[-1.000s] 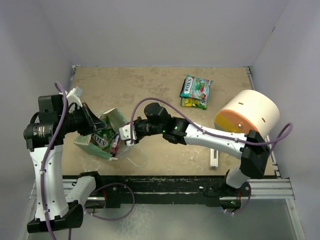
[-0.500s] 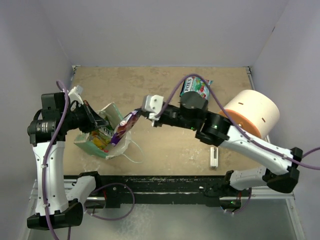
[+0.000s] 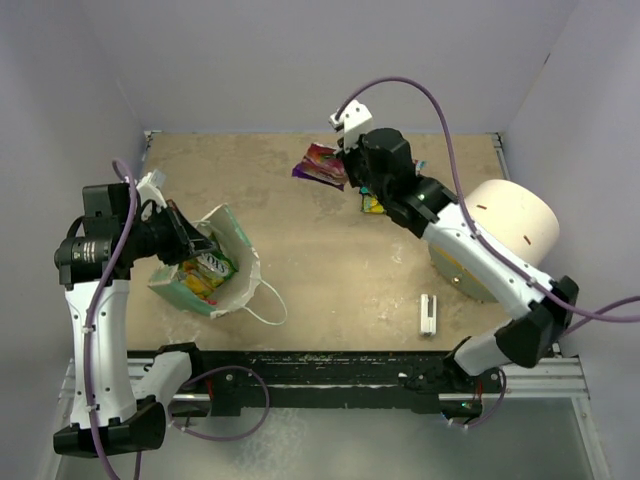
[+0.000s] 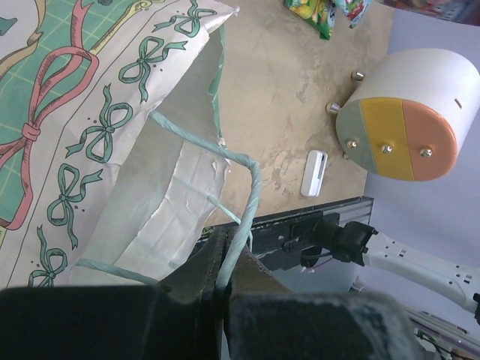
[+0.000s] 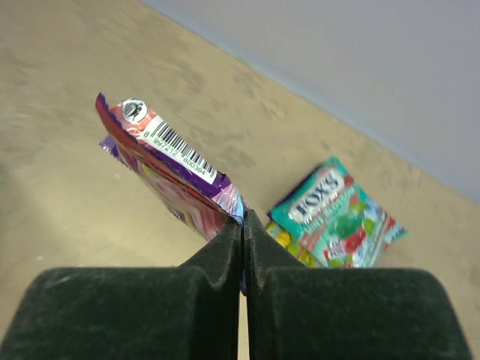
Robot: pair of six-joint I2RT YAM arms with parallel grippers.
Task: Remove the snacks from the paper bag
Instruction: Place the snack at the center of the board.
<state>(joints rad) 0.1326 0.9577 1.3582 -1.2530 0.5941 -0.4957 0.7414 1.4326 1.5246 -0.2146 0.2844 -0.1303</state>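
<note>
The mint-green paper bag (image 3: 186, 291) lies open at the left, with a green packet (image 3: 214, 266) and other snacks inside. My left gripper (image 3: 196, 241) is shut on the bag's string handle (image 4: 250, 196), which runs between its jaws (image 4: 220, 279). My right gripper (image 3: 343, 160) is shut on the corner of a pink packet (image 3: 320, 163) and holds it above the table at the back. In the right wrist view the pink packet (image 5: 166, 169) hangs from the gripper (image 5: 244, 225). A green packet (image 5: 336, 214) lies on a yellow-green one (image 3: 371, 206) beside it.
A big cream cylinder with an orange end (image 3: 496, 236) stands at the right, also in the left wrist view (image 4: 405, 112). A small white stick (image 3: 428, 314) lies near the front edge. Walls close the left, back and right. A black rail (image 3: 330, 370) runs along the front.
My right gripper pulled the pink packet out of the bag and carried it up and right to the back of the table, beside the green packets. The left gripper kept hold of the handle.
</note>
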